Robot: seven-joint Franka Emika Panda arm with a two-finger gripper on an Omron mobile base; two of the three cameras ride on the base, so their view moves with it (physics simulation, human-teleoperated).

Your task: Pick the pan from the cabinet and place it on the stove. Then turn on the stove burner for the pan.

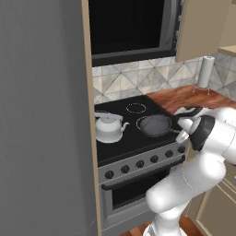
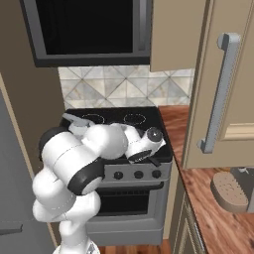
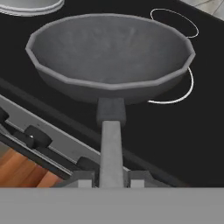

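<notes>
Left base view: pan [image 1: 155, 125], empty, over the stove [image 1: 120, 138] front right ring, beside the white kettle [image 1: 109, 127]. Right base view: arm hides the pan. Hand view: gripper [image 3: 111, 178] clamped on the pan handle [image 3: 111, 148]; bowl holds nothing.

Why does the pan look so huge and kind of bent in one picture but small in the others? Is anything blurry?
Hand view: the camera sits right behind the pincer, so the pan looms big and its handle stretches toward you. Left base view: the pan looks small beside the kettle, slightly soft, with flat, even light. Right base view: the stove is mostly behind the white arm; no glare.
</notes>
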